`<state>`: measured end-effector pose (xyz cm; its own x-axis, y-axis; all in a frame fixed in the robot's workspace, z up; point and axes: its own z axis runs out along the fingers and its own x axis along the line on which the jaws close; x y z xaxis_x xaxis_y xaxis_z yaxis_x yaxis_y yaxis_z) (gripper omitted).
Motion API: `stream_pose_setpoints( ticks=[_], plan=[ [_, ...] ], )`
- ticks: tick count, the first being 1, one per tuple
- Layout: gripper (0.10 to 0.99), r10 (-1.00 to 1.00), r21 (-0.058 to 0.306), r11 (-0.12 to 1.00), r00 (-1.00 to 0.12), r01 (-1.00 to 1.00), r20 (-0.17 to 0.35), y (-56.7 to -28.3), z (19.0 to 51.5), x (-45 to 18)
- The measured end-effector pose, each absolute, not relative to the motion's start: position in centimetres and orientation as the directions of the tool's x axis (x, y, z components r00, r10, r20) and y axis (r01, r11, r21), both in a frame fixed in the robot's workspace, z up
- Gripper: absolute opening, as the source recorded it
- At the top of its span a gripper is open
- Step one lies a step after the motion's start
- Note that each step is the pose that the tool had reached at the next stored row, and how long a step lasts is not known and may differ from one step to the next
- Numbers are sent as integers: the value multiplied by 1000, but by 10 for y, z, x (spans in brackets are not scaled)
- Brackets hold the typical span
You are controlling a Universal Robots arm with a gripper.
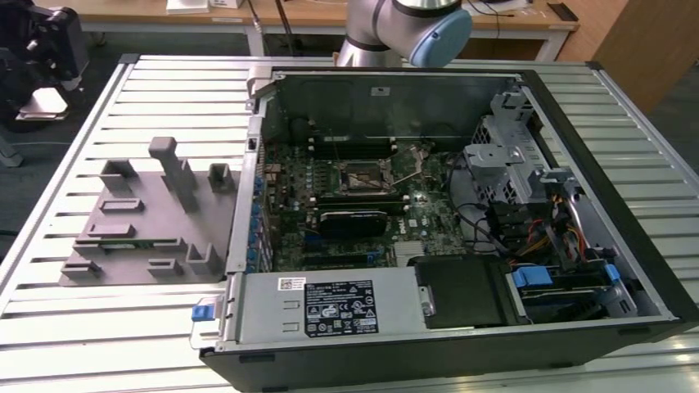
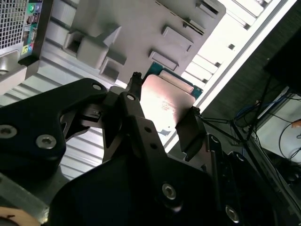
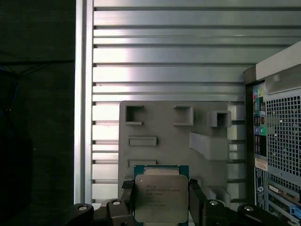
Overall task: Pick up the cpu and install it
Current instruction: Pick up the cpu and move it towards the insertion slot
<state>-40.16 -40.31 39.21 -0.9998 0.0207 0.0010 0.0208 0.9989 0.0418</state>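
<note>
Between the two black fingers (image 3: 195,201) of the gripper (image 3: 161,205), the cpu (image 3: 161,197) is pinched by two opposite edges. Its silver lid and green rim are turned up toward the camera in the first wrist view. The same hold is seen in the second wrist view, where the gripper (image 2: 165,94) clamps the cpu (image 2: 164,101) from either side and the flat chip spans the gap.

Beneath it lies a grey moulded fixture (image 3: 164,132) with recessed pockets, set on a slatted metal table (image 3: 164,47). The chip appears to be held clear above the fixture, though contact cannot be ruled out from these angles.

The open computer case (image 1: 394,106) stands just beside the fixture (image 1: 131,221), toward the exterior view's right. A black-framed socket (image 1: 361,176) is set in the middle of the motherboard (image 1: 290,205) inside. The socket is therefore judged to lie sideways from the held chip, beyond the case wall.

The arm (image 1: 410,29) is seen at the far edge of the case. The wrist is judged to be pointed straight down at the table.
</note>
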Motion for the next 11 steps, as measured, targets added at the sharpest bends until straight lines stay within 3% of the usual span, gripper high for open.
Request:
stream_pose_setpoints(
  ticks=[11],
  plan=[
    [545, 21, 42, 999, -1000, 21, 1, -403, 392, -362]
  ],
)
